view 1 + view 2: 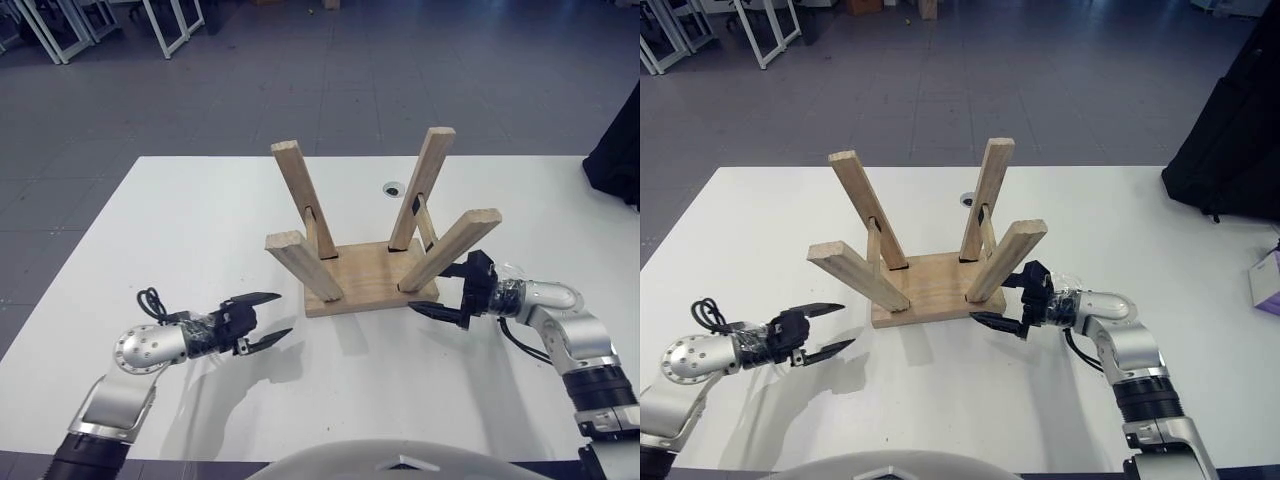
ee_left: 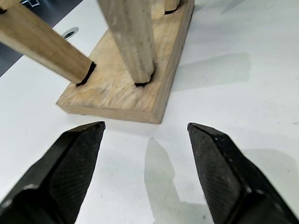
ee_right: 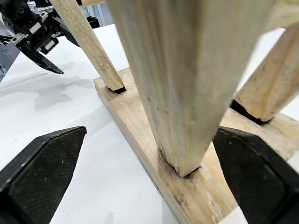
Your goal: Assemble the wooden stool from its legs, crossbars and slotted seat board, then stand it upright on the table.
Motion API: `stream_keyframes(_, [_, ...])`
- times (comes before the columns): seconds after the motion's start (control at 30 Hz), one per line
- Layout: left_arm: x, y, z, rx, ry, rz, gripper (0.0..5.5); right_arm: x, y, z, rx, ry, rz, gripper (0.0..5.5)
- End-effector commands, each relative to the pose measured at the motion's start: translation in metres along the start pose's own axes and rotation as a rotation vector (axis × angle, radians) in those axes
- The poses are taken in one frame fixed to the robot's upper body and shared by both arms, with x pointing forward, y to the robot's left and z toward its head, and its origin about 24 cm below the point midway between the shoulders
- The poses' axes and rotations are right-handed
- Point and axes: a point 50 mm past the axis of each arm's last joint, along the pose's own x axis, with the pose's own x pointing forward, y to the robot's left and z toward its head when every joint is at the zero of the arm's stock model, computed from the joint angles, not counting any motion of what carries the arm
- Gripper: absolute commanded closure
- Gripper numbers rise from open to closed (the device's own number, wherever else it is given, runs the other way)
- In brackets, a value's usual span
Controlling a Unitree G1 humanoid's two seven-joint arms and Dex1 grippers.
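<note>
Four pale wooden legs (image 1: 305, 265) slant up from the flat wooden seat board (image 1: 365, 278), which lies upside down on the white tabletop (image 1: 200, 220) in the head views. The left gripper (image 1: 282, 314) hovers near the board's left edge. In the left wrist view its fingers are spread before the board's corner, apart from it. In the right wrist view the right gripper (image 3: 150, 130) is spread wide astride one leg's base.

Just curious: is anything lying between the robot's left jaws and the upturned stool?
No, only bare table lies between the open left jaws and the stool's seat board, plain in the left wrist view.
</note>
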Motion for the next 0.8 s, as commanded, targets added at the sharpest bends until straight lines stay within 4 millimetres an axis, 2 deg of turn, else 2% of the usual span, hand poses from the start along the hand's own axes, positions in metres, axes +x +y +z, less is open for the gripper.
stream_keyframes(0.03, [0.018, 0.009, -0.003, 0.059, -0.01, 0.023, 2.24, 0.008, -0.004, 0.01, -0.04, 0.017, 0.037, 0.7])
stream_keyframes(0.1, [0.025, 0.019, -0.008, 0.079, 0.0, 0.05, 2.24, 0.01, -0.004, 0.012, -0.045, 0.02, 0.048, 0.7])
stream_keyframes(0.23, [0.035, 0.036, -0.006, 0.074, -0.041, 0.052, 2.24, 0.016, -0.006, 0.009, -0.047, 0.035, 0.061, 0.7])
stream_keyframes(0.33, [0.042, 0.038, -0.001, 0.05, -0.094, 0.04, 2.24, 0.019, -0.007, 0.009, -0.049, 0.036, 0.066, 0.7])
stream_keyframes(0.53, [0.04, 0.038, 0.011, 0.035, -0.139, -0.025, 2.24, 0.016, -0.018, 0.006, -0.057, 0.035, 0.023, 0.7])
stream_keyframes(0.6, [0.043, 0.039, 0.016, 0.022, -0.167, -0.031, 2.24, 0.017, -0.022, 0.006, -0.061, 0.031, 0.007, 0.99])
stream_keyframes(0.67, [0.042, 0.037, 0.02, 0.007, -0.185, -0.045, 2.24, 0.016, -0.025, 0.007, -0.066, 0.024, 0.001, 1.51])
stream_keyframes(0.8, [0.034, 0.023, 0.013, -0.009, -0.121, -0.131, 2.24, 0.015, -0.026, 0.011, -0.073, 0.011, 0.008, 2.34])
